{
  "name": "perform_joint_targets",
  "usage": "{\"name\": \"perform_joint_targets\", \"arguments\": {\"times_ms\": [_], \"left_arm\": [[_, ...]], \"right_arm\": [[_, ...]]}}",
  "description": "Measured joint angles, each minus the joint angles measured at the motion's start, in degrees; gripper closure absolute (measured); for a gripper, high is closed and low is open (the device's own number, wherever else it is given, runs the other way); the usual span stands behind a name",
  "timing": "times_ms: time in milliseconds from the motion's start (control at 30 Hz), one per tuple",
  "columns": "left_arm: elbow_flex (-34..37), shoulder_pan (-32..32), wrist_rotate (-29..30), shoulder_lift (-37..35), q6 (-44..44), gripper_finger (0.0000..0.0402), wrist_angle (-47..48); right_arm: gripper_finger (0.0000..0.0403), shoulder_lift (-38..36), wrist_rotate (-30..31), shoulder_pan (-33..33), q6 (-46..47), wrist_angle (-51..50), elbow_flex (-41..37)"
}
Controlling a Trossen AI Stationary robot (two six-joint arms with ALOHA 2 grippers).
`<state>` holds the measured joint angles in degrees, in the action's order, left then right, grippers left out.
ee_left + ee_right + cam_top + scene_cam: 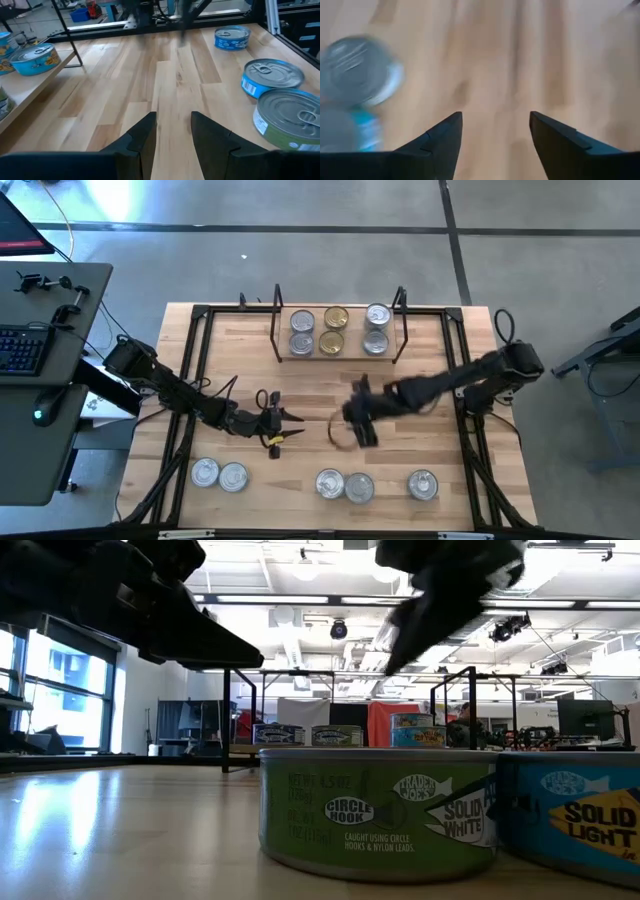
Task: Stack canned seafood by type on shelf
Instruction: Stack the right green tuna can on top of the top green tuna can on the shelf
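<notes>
- Eleven tins show from above: six on the shelf [338,352], five loose on the table [300,395].
- Shelf tins: two silver [302,331], two gold [334,329], and a silver pair [376,326], well beyond both grippers.
- Loose tins: two [219,474] near the left gripper [281,428]; two touching [345,485] and a single [422,484] near the right gripper [357,427].
- Left gripper: jaws a narrow gap apart, holding nothing, over bare wood.
- Right gripper: jaws spread wide, empty, above bare wood, the touching tins just off to one side.
</notes>
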<state>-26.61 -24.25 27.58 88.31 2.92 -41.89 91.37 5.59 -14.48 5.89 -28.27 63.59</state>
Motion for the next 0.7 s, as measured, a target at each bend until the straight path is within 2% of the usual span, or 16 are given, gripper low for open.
{"name": "perform_joint_targets", "arguments": {"times_ms": [100, 200, 433, 533, 700], "left_arm": [[0.00, -0.17, 0.01, 0.00, 0.00, 0.0287, -0.02], [0.00, -0.15, 0.01, 0.00, -0.02, 0.0287, -0.02], [0.00, -0.15, 0.02, 0.00, -0.12, 0.0287, -0.02], [0.00, -0.15, 0.02, 0.00, -0.30, 0.0287, -0.02], [0.00, -0.15, 0.03, 0.00, -1.09, 0.0287, -0.04]], "right_arm": [[0.0207, 0.00, -3.40, -7.70, 11.33, -4.89, 0.00], [0.0249, 0.00, -6.50, -15.32, 26.68, -8.52, 0.00], [0.0367, 0.02, -7.14, -31.78, 65.75, -15.75, 0.00], [0.0397, 0.02, -4.65, -36.59, 75.68, -16.45, 0.00], [0.0388, 0.02, 1.41, -40.97, 82.21, -17.66, 0.00]]}}
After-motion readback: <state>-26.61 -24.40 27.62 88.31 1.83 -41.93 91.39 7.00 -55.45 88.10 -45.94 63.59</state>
